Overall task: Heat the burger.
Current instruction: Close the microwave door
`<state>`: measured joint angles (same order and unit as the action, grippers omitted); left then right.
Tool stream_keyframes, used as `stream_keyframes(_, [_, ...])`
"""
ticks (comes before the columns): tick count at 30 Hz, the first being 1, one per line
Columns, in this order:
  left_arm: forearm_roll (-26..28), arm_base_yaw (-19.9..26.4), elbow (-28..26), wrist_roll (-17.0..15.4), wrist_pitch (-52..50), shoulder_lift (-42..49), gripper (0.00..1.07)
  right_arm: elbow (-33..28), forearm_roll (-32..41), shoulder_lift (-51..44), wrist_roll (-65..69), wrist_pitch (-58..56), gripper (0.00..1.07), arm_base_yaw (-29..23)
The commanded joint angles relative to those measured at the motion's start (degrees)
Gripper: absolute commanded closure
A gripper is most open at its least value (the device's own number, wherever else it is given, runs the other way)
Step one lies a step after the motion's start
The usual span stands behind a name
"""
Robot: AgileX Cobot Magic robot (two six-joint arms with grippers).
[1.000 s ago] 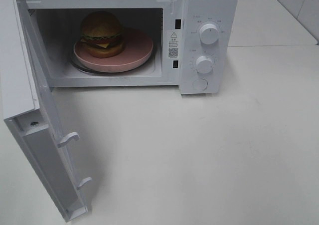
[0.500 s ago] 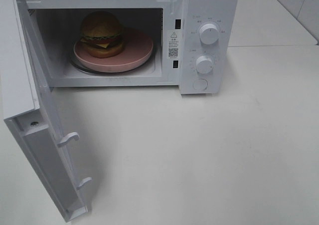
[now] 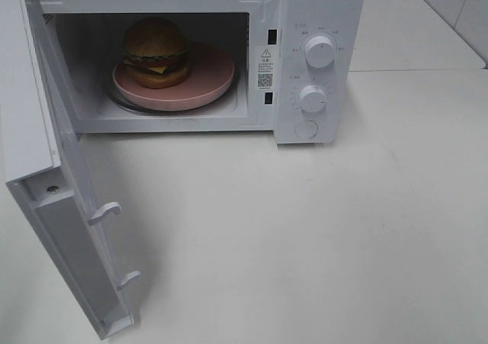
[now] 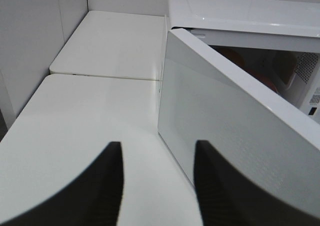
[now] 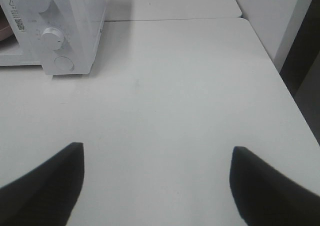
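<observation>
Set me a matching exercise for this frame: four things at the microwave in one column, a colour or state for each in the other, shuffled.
Things:
1. burger
2. plate
3. microwave door
4. upper knob

Colour or state:
a. swung wide open
b. white, on the control panel
c. pink, round
d. glossy brown domed top

Pairs: 1-d, 2-c, 3-a, 4-b.

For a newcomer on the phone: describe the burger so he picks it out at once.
Find the white microwave at the back of the table, door swung open to the left. Inside it lies a round pink plate, with the burger on the plate's left part. Only it is brown, domed and layered.
</observation>
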<state>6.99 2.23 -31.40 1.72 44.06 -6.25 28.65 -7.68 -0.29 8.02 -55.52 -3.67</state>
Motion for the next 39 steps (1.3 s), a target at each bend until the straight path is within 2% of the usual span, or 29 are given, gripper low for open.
stream_keyframes(1, [-0.23, 0.23, -0.23, -0.11, -6.02, -4.18, 1.02, -0.11, 0.29, -1.43, 0.57, 0.23, 0.31, 0.29])
stream_keyframes(2, [-0.23, 0.23, -0.23, -0.11, -6.02, -4.18, 1.02, -0.11, 0.29, -1.43, 0.57, 0.23, 0.31, 0.29])
stream_keyframes(3, [-0.23, 0.23, -0.23, -0.11, -7.05, -5.79, 1.07, -0.11, 0.29, -1.43, 0.57, 0.23, 0.31, 0.29])
stream_keyframes(8, [0.00, 0.23, 1.83, -0.06, -17.25, -12.49, 1.07, -0.11, 0.29, -1.43, 0.57, 0.23, 0.31, 0.29])
stream_keyframes(9, [0.23, 0.23, 3.72, -0.06, -23.09, -14.67, 1.07, -0.11, 0.29, -1.43, 0.57, 0.23, 0.31, 0.29])
stream_keyframes(10, [0.23, 0.23, 3.72, -0.06, -23.09, -14.67, 1.07, -0.11, 0.29, -1.43, 0.57, 0.23, 0.31, 0.29])
stream_keyframes(12, [0.69, 0.23, 6.82, -0.06, -32.43, -17.48, 1.07, -0.11, 0.29, -1.43, 0.57, 0.23, 0.31, 0.29])
stream_keyframes(13, [0.69, 0.23, 6.82, -0.06, -32.43, -17.48, 1.07, -0.11, 0.29, -1.43, 0.57, 0.23, 0.31, 0.29])
stream_keyframes(14, [0.69, 0.23, 8.88, -0.06, -38.79, -19.37, 1.07, -0.11, 0.29, -1.43, 0.57, 0.23, 0.31, 0.29])
stream_keyframes(16, [0.69, 0.23, 10.03, -0.06, -41.88, -20.51, 1.07, -0.11, 0.29, -1.43, 0.57, 0.23, 0.31, 0.29])
stream_keyframes(18, [0.69, 0.23, 13.75, -0.06, -50.82, -24.12, 1.07, -0.11, 0.29, -1.43, 0.57, 0.23, 0.31, 0.29])
stream_keyframes(19, [0.69, 0.23, 13.75, -0.06, -50.82, -24.12, 1.07, -0.11, 0.29, -1.43, 0.57, 0.23, 0.31, 0.29])
stream_keyframes(21, [0.69, 0.23, 17.07, -0.23, -59.93, -27.73, 1.07, -0.11, 0.29, -1.43, 0.57, 0.23, 0.31, 0.29])
stream_keyframes(24, [0.63, 0.23, 18.51, -0.23, -64.46, -30.31, 1.07, -0.11, 0.29, -1.43, 0.57, 0.23, 0.31, 0.29])
stream_keyframes(27, [-0.40, 0.23, 19.77, -1.72, -67.61, -34.78, 1.07, -0.11, 0.29, -1.43, 0.57, 0.23, 0.31, 0.29])
stream_keyframes(28, [-2.81, 0.23, 20.17, -4.53, -70.02, -38.22, 1.07, -0.11, 0.29, -1.43, 0.57, 0.23, 0.31, 0.29])
stream_keyframes(29, [-4.35, 0.23, 20.23, -6.02, -70.99, -39.65, 1.07, -0.11, 0.29, -1.43, 0.57, 0.23, 0.31, 0.29])
stream_keyframes(30, [-4.35, 0.23, 20.23, -6.02, -70.99, -39.65, 1.07, -0.11, 0.29, -1.43, 0.57, 0.23, 0.31, 0.29])
stream_keyframes(31, [-9.91, 0.23, 20.40, -10.08, -73.74, -43.26, 1.07, -0.11, 0.29, -1.43, 0.57, 0.23, 0.31, 0.29])
stream_keyframes(32, [-9.91, 0.23, 20.40, -10.08, -73.74, -43.26, 1.07, -0.11, 0.29, -1.43, 0.57, 0.23, 0.31, 0.29])
stream_keyframes(33, [-16.62, 0.23, 20.40, -13.75, -76.55, -46.24, 1.07, -0.11, 0.29, -1.43, 0.57, 0.23, 0.31, 0.29])
stream_keyframes(34, [-20.51, 0.23, 20.40, -15.58, -78.04, -47.78, 1.07, -0.11, 0.29, -1.43, 0.57, 0.23, 0.31, 0.29])
stream_keyframes(35, [-20.51, 0.23, 20.40, -15.58, -78.04, -47.78, 1.07, -0.11, 0.29, -1.43, 0.57, 0.23, 0.31, 0.29])
stream_keyframes(36, [-27.56, 0.23, 20.40, -18.68, -81.82, -50.59, 1.07, -0.11, 0.29, -1.43, 0.57, 0.23, 0.31, 0.29])
stream_keyframes(37, [-32.37, 0.23, 20.40, -20.63, -85.03, -53.00, 1.07, -0.11, 0.29, -1.43, 0.57, 0.23, 0.31, 0.29])
stream_keyframes(39, [-33.86, 0.23, 20.40, -21.31, -86.23, -54.09, 1.07, -0.11, 0.29, -1.43, 0.57, 0.23, 0.31, 0.29])
